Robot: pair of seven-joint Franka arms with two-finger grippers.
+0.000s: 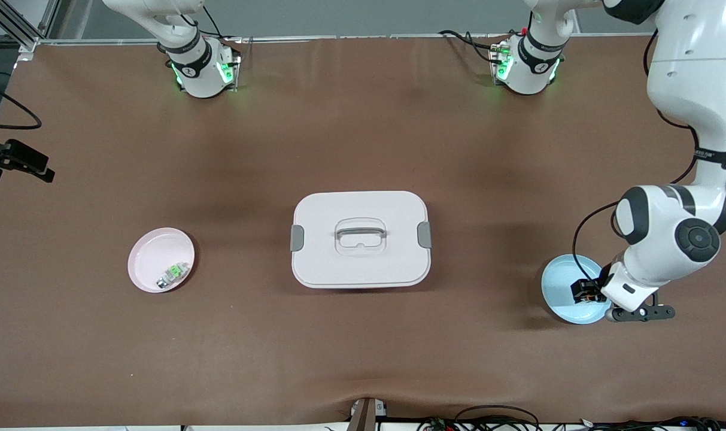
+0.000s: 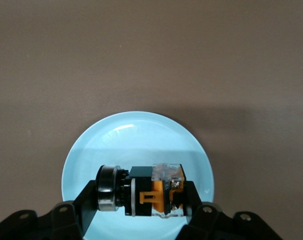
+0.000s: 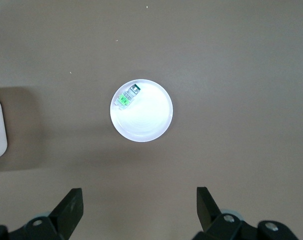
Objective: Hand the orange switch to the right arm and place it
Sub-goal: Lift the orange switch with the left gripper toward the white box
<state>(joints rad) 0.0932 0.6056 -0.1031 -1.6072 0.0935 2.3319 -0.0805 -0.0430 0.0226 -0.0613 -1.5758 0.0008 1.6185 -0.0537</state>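
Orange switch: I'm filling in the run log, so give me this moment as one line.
left gripper: shut on orange switch, over blue plate | right gripper: open, waiting above pink plate | handover: not yet done

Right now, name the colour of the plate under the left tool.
Light blue plate; left wrist view shows it best.

Both arms (image 1: 692,78) have glossy white shells with dark grey joint caps. Each base (image 1: 204,69) carries black bands and green indicator lights. Black cables run along the links. The grippers (image 2: 141,220) have matte black fingers with screw holes.
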